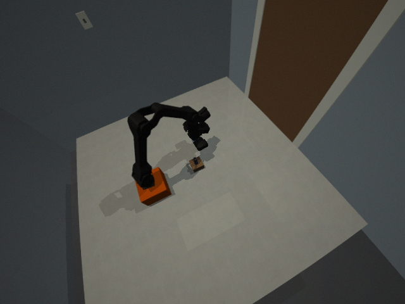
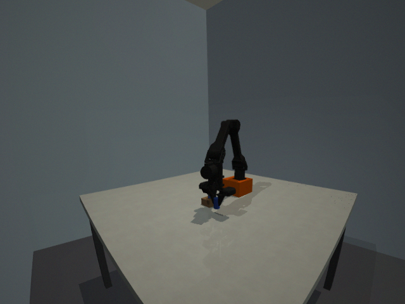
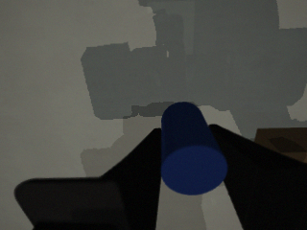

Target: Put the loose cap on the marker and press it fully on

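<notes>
Orange base block (image 1: 153, 191) sat left on the table (image 1: 228, 228), black arm (image 1: 140, 144) arching right from it. Brown holder block (image 1: 197, 164) stood just right of the base, marker (image 1: 195, 161) upright in it, dark and small. Nothing sat between holder and claw. A wall plate (image 1: 84, 19) was on the far wall, a brown door (image 1: 304, 62) at right.

Gripper (image 3: 192, 158) was pinching the blue cap (image 3: 191, 149): both dark fingers pressed against its sides in the wrist view, cap upright, top face toward the camera. Exterior view put the cap (image 2: 216, 202) a little above the table surface just beside the holder block (image 2: 205, 201). Holder corner (image 3: 283, 144) showed at the wrist frame's right edge.

No readable writing or labels anywhere.
</notes>
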{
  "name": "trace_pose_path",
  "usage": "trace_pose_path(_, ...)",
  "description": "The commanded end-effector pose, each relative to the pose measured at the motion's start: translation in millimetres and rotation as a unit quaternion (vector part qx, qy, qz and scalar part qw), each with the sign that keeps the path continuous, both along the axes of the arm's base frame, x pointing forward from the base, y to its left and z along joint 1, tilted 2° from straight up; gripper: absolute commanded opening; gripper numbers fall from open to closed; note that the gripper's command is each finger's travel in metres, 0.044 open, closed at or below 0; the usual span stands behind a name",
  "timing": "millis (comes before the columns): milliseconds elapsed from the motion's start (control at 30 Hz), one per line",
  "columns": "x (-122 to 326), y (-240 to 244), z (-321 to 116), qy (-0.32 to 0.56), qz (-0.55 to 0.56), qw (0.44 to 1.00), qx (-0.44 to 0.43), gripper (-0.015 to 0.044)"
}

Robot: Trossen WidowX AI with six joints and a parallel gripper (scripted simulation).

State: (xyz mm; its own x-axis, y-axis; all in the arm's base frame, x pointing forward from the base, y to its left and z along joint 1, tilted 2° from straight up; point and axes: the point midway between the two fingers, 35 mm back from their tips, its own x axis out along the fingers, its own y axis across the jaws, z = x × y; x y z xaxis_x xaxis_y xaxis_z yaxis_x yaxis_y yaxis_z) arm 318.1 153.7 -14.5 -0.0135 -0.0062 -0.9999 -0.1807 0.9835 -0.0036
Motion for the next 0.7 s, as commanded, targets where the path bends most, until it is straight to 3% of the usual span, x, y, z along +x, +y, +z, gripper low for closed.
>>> trace_pose_path(0, 1.5, 1.4, 19.9, -0.004, 0.001, 1.0, 0.001, 0.0)
trace_pose_path(267, 0.4, -1.3, 31.1, -0.003, 0.002, 1.0, 0.0, 0.0)
trace_pose_path(667, -9.3, -45.9, 56.2, -0.003, 0.002, 1.0, -0.002, 0.0)
